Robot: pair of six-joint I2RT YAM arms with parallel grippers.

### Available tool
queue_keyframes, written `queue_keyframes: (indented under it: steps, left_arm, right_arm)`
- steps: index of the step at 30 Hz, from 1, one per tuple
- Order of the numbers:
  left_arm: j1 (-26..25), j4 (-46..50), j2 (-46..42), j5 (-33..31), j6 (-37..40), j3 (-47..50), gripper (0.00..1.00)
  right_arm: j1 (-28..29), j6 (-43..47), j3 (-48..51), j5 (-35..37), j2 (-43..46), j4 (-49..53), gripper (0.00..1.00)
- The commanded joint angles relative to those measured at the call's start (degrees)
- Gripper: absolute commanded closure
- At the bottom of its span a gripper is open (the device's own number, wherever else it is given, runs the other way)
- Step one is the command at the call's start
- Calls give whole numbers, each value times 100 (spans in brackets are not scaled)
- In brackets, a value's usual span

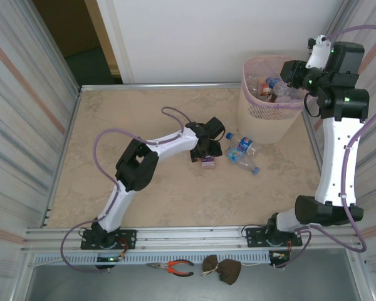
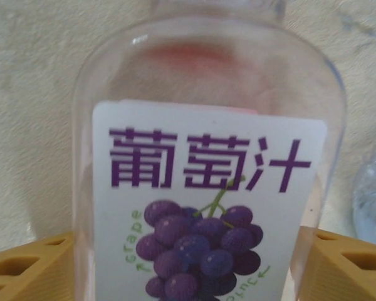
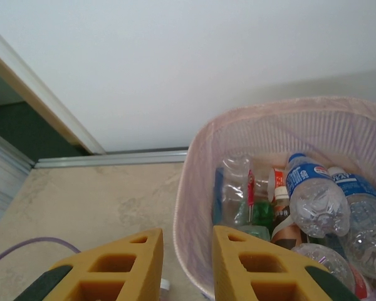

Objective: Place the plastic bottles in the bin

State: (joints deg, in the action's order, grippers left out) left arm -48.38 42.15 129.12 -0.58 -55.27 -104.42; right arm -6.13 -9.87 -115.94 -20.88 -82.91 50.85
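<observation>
Left of the bin (image 1: 258, 116), the left gripper (image 1: 207, 154) straddled a grape-juice bottle (image 1: 207, 162), whose label (image 2: 207, 207) and neck, pointing lengthwise away from the wrist, the left wrist view made plain, grip impossible to judge, while the right gripper (image 3: 188, 257) hung over the bin, fingers (image 3: 254, 266) nearly pressed together, empty.

the table (image 1: 113, 119) lies bare across its left and near parts, while the bin (image 1: 263, 119) fills the far right corner, with two loose bottles (image 1: 241, 146) crowding just beside its base.
</observation>
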Motion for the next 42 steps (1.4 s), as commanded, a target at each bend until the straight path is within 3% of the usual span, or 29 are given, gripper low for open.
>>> queue_keyframes:
  steps: [1, 16, 27, 35, 42]
  left_arm:
    - [13, 262, -281, -50, 242, 124, 23]
    - [-153, 698, -257, -15, 960, 14, 18]
    - [-246, 695, -470, -235, 1306, 71, 32]
    - [-258, -367, -1401, -378, 1825, 639, 35]
    - [-248, -2577, -2618, 107, 2872, 1827, 40]
  right_arm:
    - [-18, -9, 90, -80, 221, -157, 74]
    - [33, -42, 177, -77, 284, -146, 74]
    - [120, -68, 206, -39, 323, -128, 74]
    - [233, -340, 751, -435, 678, -395, 66]
    - [399, -658, 1524, -930, 1096, -705, 58]
